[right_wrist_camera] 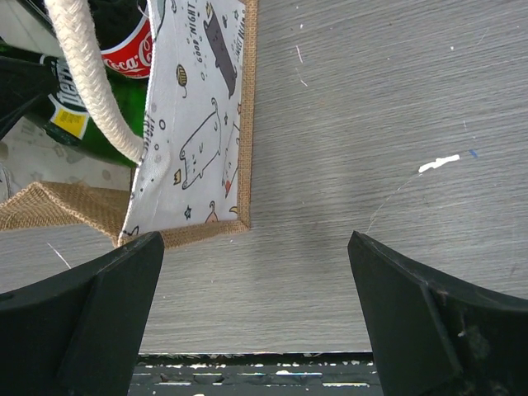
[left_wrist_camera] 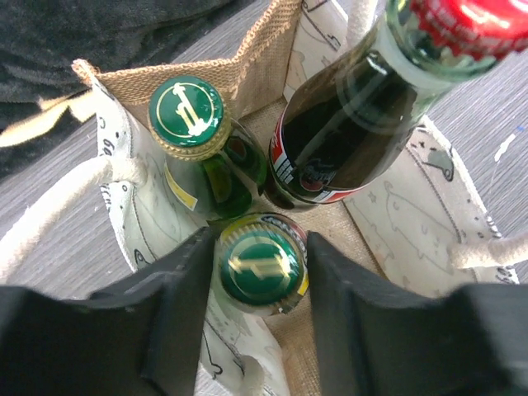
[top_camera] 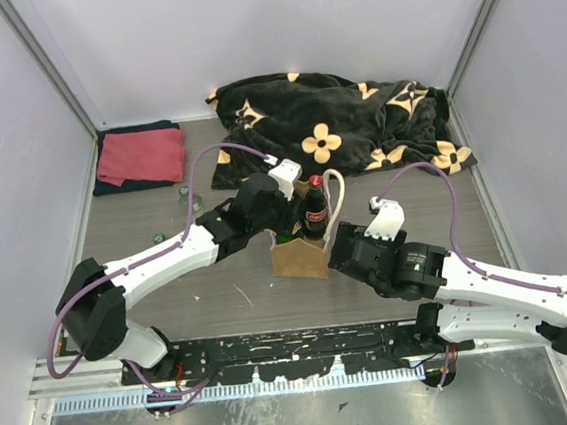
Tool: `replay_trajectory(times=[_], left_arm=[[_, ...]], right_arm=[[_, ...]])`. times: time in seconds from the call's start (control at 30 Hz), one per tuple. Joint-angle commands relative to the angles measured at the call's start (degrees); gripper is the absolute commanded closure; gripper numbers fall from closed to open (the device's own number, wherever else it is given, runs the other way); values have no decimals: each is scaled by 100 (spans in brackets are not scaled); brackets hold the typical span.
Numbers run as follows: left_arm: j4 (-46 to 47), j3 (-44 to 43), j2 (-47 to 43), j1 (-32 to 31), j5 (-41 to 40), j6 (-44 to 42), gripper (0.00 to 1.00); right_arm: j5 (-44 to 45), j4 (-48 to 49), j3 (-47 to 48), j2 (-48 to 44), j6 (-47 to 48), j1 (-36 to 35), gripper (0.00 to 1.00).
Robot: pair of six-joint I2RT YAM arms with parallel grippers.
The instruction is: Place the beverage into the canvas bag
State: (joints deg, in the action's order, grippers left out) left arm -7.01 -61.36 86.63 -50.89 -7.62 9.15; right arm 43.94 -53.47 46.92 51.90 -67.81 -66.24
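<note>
Left end effector (left_wrist_camera: 260, 247) is open around the green bottle (left_wrist_camera: 262, 268) inside the canvas bag (left_wrist_camera: 247, 70), a second green bottle (left_wrist_camera: 186, 111) and cola bottle (left_wrist_camera: 346, 124) just ahead. Right end effector (right_wrist_camera: 254, 247) hangs open, bag ahead-left.

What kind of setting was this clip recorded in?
Likely a lab test cell: plain white panels box in the table, two arms are bolted to a perforated rail, and props such as a blanket and bag are staged.

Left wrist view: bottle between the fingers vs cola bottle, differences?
The green-capped bottle has green glass; the cola bottle has a red cap and dark drink. The green-capped bottle sits between the left fingers; the cola bottle is free and stands taller. Both stand in the canvas bag.
</note>
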Motion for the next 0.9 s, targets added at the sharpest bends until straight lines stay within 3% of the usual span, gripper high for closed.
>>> replay_trajectory(times=[0.0,0.13,0.33,0.53,0.7,0.87], left_arm=[[161,-144,-341,9,-65,-30,40],[49,-149,-452,-6,-17,-24,30],[-174,-285,-664,-8,-73,-1,26],[-889,-1145,-1095,200,-497,-384,17],[-1187,-1253,-1750,1183,-263,-479,11],[-1338,-813,-1929,2662,56,-511,6]], right_arm=[[49,235,156,71,29,23,0],[2,271,197,157,65,23,0],[-52,274,218,137,95,23,0],[-59,280,203,119,76,23,0],[-86,366,154,119,96,23,0],[-114,444,106,104,134,23,0]])
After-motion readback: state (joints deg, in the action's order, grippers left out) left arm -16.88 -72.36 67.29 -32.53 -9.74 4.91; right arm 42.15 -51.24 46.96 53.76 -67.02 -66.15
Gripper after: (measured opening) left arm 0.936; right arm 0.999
